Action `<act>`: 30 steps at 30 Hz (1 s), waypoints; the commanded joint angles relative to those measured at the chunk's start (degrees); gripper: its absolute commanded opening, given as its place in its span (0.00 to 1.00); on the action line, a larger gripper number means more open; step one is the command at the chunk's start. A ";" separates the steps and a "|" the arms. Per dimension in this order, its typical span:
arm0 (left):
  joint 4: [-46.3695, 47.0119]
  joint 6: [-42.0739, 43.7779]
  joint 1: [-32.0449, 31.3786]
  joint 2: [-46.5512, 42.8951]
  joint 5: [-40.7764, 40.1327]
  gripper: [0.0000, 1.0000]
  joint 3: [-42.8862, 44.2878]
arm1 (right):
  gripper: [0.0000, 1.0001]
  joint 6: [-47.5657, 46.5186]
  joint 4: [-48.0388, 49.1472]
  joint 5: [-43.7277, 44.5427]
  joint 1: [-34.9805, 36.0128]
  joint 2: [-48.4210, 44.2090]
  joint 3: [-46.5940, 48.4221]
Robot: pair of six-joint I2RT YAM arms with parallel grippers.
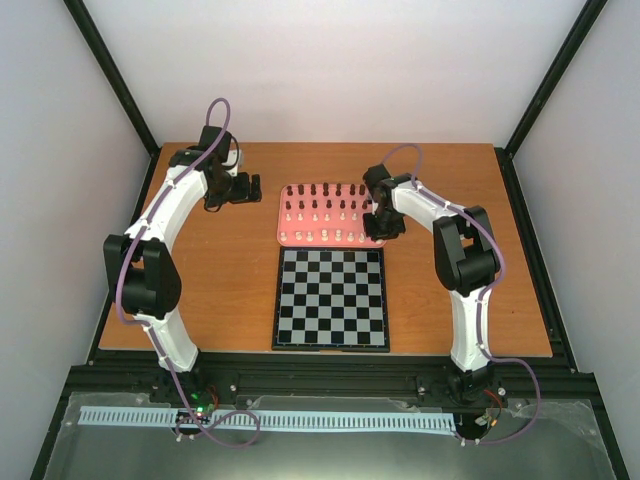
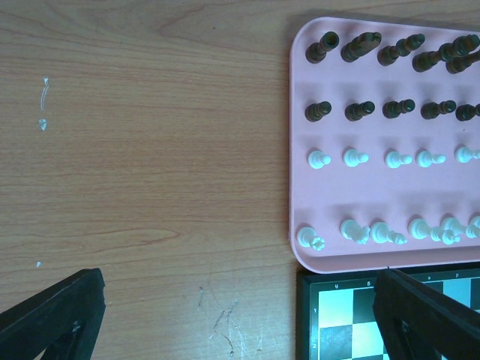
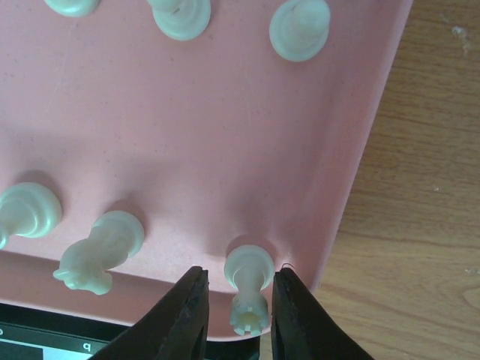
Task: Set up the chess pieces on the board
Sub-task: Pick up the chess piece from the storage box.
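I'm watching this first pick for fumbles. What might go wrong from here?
The right hand straddles the cream-white rook off-centre, so closing may tip it. The rook stands right at the pink tray edge, so a push may slide it off. The cream-white knight nearby could get knocked.

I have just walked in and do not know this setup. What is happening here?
Two robot arms are setting up a chess game. The pieces stand on the pink tray; the board is bare. The right claw has its fingers on both sides of a white rook at the tray's corner, with a gap showing on one side, so it is not gripped yet. The left claw hangs open over the table beside the tray, holding nothing.
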 commanded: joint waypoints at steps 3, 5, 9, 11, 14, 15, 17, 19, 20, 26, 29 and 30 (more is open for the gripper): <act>-1.19 0.30 0.05 0.59 -0.27 1.00 1.39 | 0.22 0.08 -0.84 0.67 0.26 1.48 1.63; -1.19 0.29 0.05 0.82 -0.18 1.00 1.52 | 0.16 0.03 -0.93 1.01 0.24 1.49 1.68; -1.25 0.20 0.05 1.33 0.15 1.00 1.90 | 0.04 0.17 -1.20 1.78 0.25 1.66 1.92; -1.28 0.13 0.01 1.46 0.18 1.00 2.07 | 0.03 -0.08 -1.42 1.81 0.26 1.46 1.93; -1.18 0.15 0.05 1.62 0.23 1.00 2.22 | 0.03 -0.66 -1.73 1.87 0.26 0.11 1.95; -1.21 0.12 0.01 1.65 0.16 1.00 2.26 | 0.03 -0.85 -1.82 1.86 0.26 -0.65 1.90; -1.30 0.06 0.05 1.81 0.16 1.00 2.35 | 0.03 -1.12 -2.18 1.82 0.33 -2.59 1.80; -1.27 0.03 0.05 1.87 0.21 1.00 2.36 | 0.03 -1.21 -2.87 1.50 0.42 -4.55 1.42; -1.27 0.03 0.05 1.91 0.16 1.00 2.36 | 0.03 -1.23 -3.20 1.34 0.55 -5.52 0.98; -1.17 -0.14 0.05 1.74 0.33 1.00 1.80 | 0.03 -0.50 -2.47 0.42 2.91 -11.59 -5.13; -1.04 -0.36 0.05 1.74 0.71 1.00 1.35 | 0.03 0.37 -0.86 -0.90 4.14 -12.90 -8.78; -0.93 -0.39 0.05 1.74 0.88 1.00 1.31 | 0.03 0.43 -0.57 -0.87 4.54 -12.81 -9.41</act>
